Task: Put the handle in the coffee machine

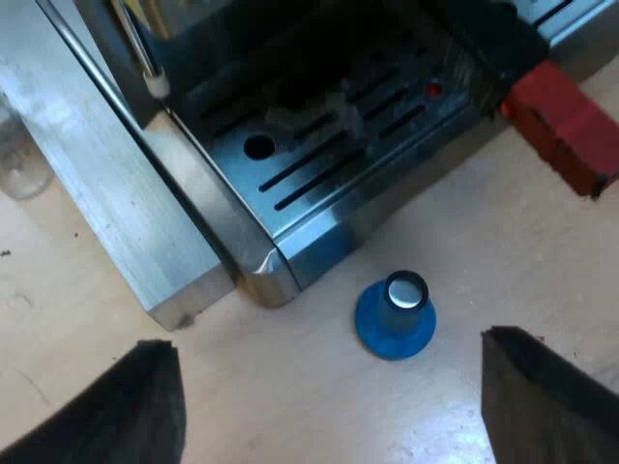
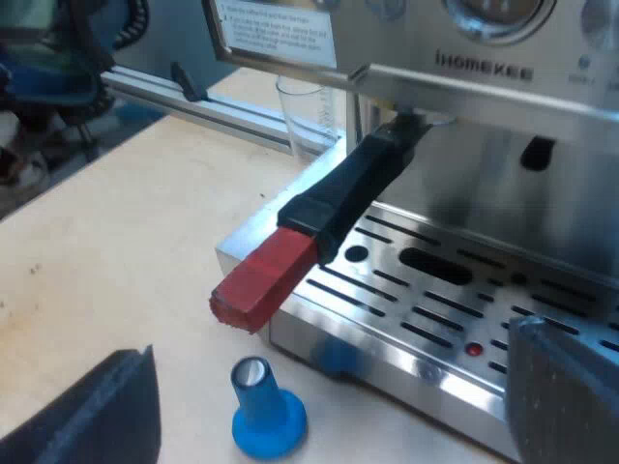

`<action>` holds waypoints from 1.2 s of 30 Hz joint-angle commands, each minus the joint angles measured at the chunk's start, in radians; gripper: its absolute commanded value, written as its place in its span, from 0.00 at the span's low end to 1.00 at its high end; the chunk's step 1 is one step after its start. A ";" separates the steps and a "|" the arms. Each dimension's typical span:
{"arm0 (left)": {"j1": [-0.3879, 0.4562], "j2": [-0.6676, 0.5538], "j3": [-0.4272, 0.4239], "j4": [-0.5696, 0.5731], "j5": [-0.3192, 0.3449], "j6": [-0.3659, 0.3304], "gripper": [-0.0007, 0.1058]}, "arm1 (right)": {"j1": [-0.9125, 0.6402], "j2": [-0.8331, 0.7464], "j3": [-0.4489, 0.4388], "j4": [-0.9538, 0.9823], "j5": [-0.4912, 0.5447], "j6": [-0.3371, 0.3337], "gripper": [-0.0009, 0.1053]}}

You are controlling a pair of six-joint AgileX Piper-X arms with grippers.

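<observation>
Left gripper (image 1: 329,348) first: its two black fingers are spread wide with nothing between them, hanging over the bare wooden table (image 1: 503,251) just off a corner of the espresso machine (image 1: 290,116). The blue tamper (image 1: 395,316) stands upright on the table near that corner, base down and shiny metal top up. It touches neither finger. Past it is the slotted drip tray (image 1: 329,169), with a little red dot (image 1: 434,90) set in it. A metal rail (image 1: 106,184) runs along the machine's side, and the measuring glass (image 1: 17,159) is just about visible on the far side of that rail. The handle (image 1: 566,135) pokes its red end out past the tray's edge, over the table.

Right gripper (image 2: 329,340) is the same deal – fingers wide apart, gripping nothing, low over the table and facing the machine's front. The handle (image 2: 360,184) is up in the machine. The dark part comes out from under the brew head and slants down across the tray's corner, and the red end hangs out over the table. I can't tell whether it's turned fully home. Neither gripper is touching it. The tamper (image 2: 263,406) sits on the table near the red end, clear of it. The measuring glass (image 2: 311,116) stands beside the machine, close to the rail (image 2: 193,97).
</observation>
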 commanded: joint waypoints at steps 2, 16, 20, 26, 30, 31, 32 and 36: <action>0.002 -0.006 -0.042 -0.034 -0.002 -0.009 0.63 | -0.066 -0.008 -0.074 0.106 -0.105 0.010 0.71; 0.002 -0.006 -0.239 -0.117 -0.016 -0.070 0.63 | -0.540 -0.008 -0.298 0.327 -0.490 0.017 0.71; 0.002 -0.006 -0.262 -0.117 -0.016 -0.070 0.63 | -0.665 -0.008 -0.328 0.378 -0.545 0.015 0.71; 0.074 -0.008 -0.264 -0.078 -0.010 -0.074 0.63 | -0.827 -0.017 -0.329 0.442 -0.607 0.004 0.71; 0.134 -0.015 -0.264 -0.071 -0.010 -0.074 0.63 | -0.936 -0.017 -0.329 0.501 -0.628 -0.024 0.71; 0.148 -0.017 -0.264 -0.071 -0.010 -0.074 0.63 | -0.947 -0.017 -0.329 0.509 -0.628 -0.027 0.71; 0.164 -0.021 -0.264 -0.071 -0.010 -0.074 0.63 | -0.978 -0.017 -0.329 0.527 -0.628 -0.038 0.71; 0.215 -0.051 -0.264 -0.071 -0.010 -0.074 0.63 | -1.067 -0.023 -0.329 0.565 -0.628 -0.054 0.71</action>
